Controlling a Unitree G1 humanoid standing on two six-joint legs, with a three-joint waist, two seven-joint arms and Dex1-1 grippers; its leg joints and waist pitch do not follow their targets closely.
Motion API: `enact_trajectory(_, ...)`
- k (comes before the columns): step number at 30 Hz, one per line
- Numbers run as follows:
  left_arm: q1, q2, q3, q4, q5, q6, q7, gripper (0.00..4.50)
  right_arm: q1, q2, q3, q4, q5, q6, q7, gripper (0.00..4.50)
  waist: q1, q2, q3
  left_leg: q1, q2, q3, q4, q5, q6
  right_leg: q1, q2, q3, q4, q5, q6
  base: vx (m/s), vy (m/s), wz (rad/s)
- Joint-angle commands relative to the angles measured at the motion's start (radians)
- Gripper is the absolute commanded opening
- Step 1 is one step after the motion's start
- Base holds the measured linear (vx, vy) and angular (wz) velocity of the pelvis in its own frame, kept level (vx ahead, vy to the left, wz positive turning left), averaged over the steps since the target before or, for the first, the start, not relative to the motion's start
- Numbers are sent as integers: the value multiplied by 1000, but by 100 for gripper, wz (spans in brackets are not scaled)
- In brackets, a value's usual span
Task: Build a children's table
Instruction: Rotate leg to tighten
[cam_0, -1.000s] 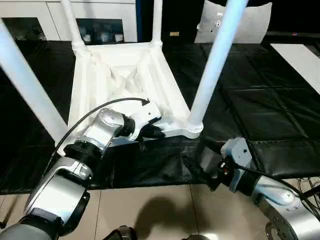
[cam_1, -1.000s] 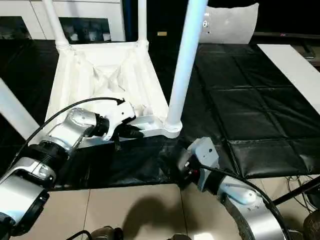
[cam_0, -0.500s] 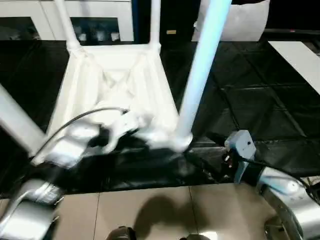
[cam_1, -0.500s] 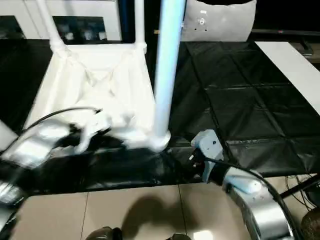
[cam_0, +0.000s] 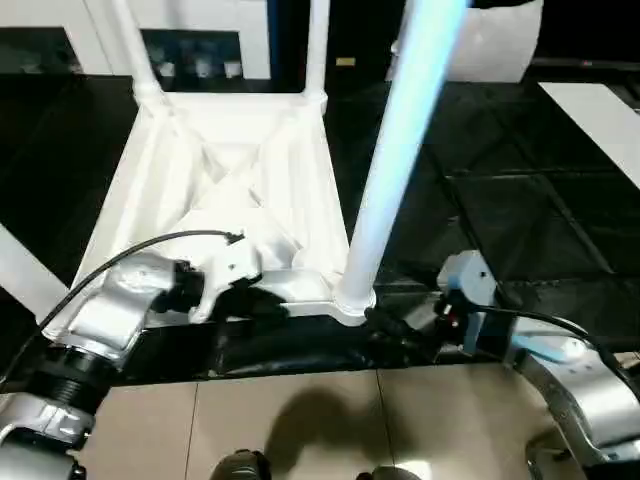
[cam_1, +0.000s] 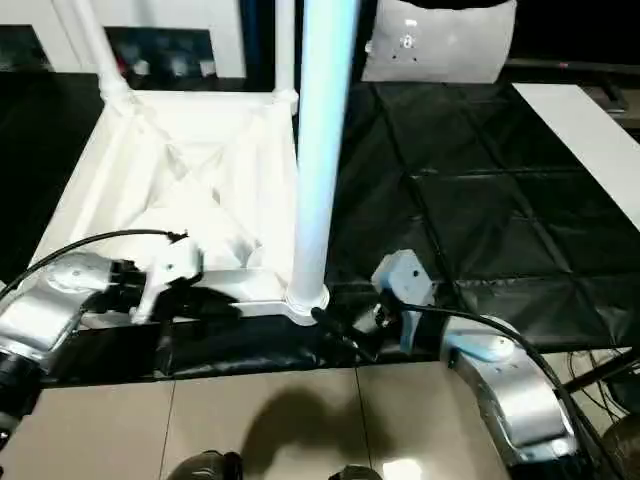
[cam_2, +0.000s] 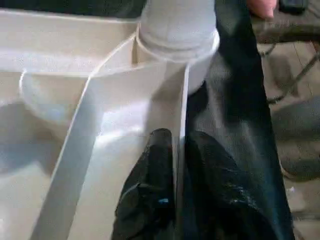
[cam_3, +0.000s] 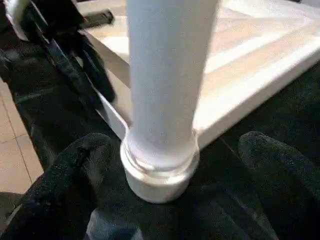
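Observation:
The children's table (cam_0: 230, 150) lies upside down on a black mat, its white legs standing up from the corner sockets. The near right leg (cam_0: 400, 130) rises from its socket (cam_0: 352, 297). Two far legs (cam_0: 130, 45) (cam_0: 317, 45) stand at the back corners, and a near left leg (cam_0: 25, 270) slants past the picture's edge. My left gripper (cam_2: 179, 145) sits on the near rim (cam_2: 180, 105), one black finger on each side of the thin wall, pinching it. My right gripper (cam_3: 175, 165) is open, its fingers (cam_3: 75, 165) flanking the near right socket without touching it.
The black mat (cam_0: 520, 220) covers a raised surface under and to the right of the table. Beige tiles (cam_0: 300, 420) begin just in front of the near rim. White cabinets (cam_0: 190, 30) stand at the back, and a white panel (cam_0: 600, 110) lies at the far right.
The table has moved closer. My right gripper has barely moved. My left gripper stays on the near rim.

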Motion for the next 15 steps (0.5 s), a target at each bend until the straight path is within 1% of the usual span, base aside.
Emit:
enact_trajectory(1, -12, -6, -14, 4, 21, 2, 21, 85, 3, -3, 0, -4, -5, -6, 6, 450, 3, -4, -62, 34, 80, -23, -68, -58, 106, 27, -85, 30, -50, 149, -295, 0, 0, 0)
enact_trajectory(3, -16, -13, -17, 12, 29, -2, 30, 85, 5, -3, 2, -5, -6, -7, 5, 450, 5, -4, -59, 36, 80, -23, -70, -85, 96, 25, -84, 30, -54, 109, -290, 0, 0, 0)
enact_trajectory(5, -19, -20, -17, 14, 25, 16, 32, 85, 7, -3, 4, -5, -8, -11, 6, 450, 6, -2, -58, 35, 81, -25, -72, -94, 90, 24, -84, 30, -54, 93, -289, 0, 0, 0)
enact_trajectory(6, -17, -15, -21, 2, 26, 34, 28, 58, 7, -4, 4, -2, -12, -16, 9, 450, 5, 0, -57, 37, 82, -25, -75, -113, 80, 21, -82, 30, -56, 71, -289, 0, 0, 0)
enact_trajectory(8, -16, -7, -25, -3, 32, 42, 26, 50, 6, -5, 5, 0, -13, -18, 10, 450, 5, -2, -56, 36, 81, -25, -75, -126, 73, 22, -83, 31, -58, 48, -286, 0, 0, 0)
enact_trajectory(9, -18, 2, -25, 5, 43, 30, 32, 39, 3, -6, 5, 2, -15, -20, 9, 450, 4, -2, -55, 35, 81, -25, -76, -127, 71, 22, -83, 32, -59, 40, -284, 0, 0, 0)
enact_trajectory(11, -18, 4, -25, 7, 45, 28, 32, 39, 2, -6, 5, 3, -15, -20, 8, 450, 5, -2, -56, 36, 81, -25, -76, -130, 69, 21, -83, 32, -60, 34, -281, 0, 0, 0)
enact_trajectory(12, -21, 12, -29, 13, 57, 17, 33, 22, -5, -7, 4, 11, -18, -24, 10, 450, 3, -4, -56, 34, 80, -26, -76, -121, 70, 23, -82, 31, -58, 43, -278, 0, 0, 0)
enact_trajectory(13, -21, 14, -31, 15, 62, 14, 33, 10, -8, -7, 4, 15, -20, -25, 10, 450, 2, -3, -56, 34, 80, -26, -76, -119, 72, 22, -82, 31, -58, 47, -279, 0, 0, 0)
enact_trajectory(14, -22, 18, -34, 17, 70, 8, 35, 6, -16, -6, 5, 23, -22, -28, 11, 450, 1, -4, -55, 34, 80, -26, -76, -119, 72, 21, -83, 31, -59, 47, -279, 0, 0, 0)
enact_trajectory(15, -23, 21, -38, 19, 78, -1, 35, 6, -24, -4, 6, 32, -25, -30, 11, 450, 2, -4, -56, 34, 80, -26, -75, -119, 73, 21, -83, 31, -59, 46, -280, 0, 0, 0)
